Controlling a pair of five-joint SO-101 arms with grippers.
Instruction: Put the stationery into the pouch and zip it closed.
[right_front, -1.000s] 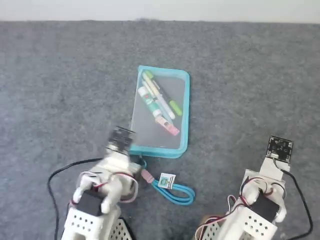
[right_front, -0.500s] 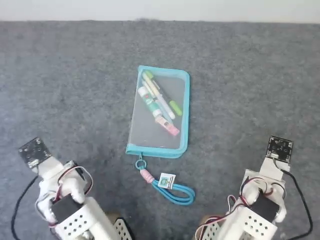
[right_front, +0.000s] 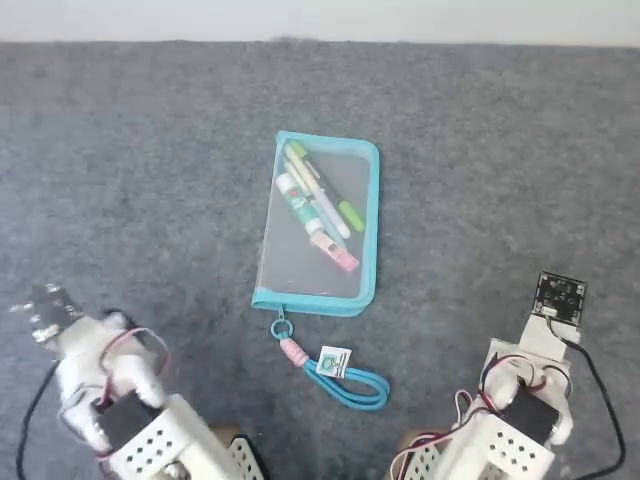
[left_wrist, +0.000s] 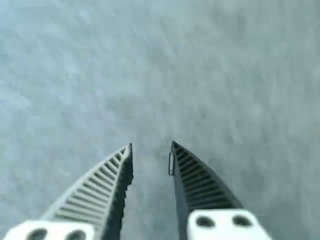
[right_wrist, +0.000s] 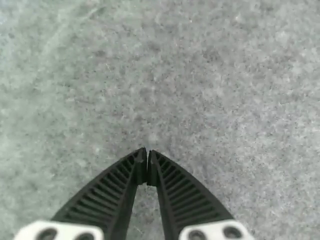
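Well clear of the pouch (right_front: 318, 225), left gripper (left_wrist: 151, 148) hangs parted, right gripper (right_wrist: 147, 152) clenched, both empty.

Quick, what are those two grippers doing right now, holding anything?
Left gripper: open, holding nothing.
Right gripper: closed, holding nothing.

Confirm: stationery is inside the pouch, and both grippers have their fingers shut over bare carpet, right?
Only the right gripper has its fingers shut; the left wrist view shows the left gripper with fingers open. The stationery is inside the pouch, both grippers over bare carpet.
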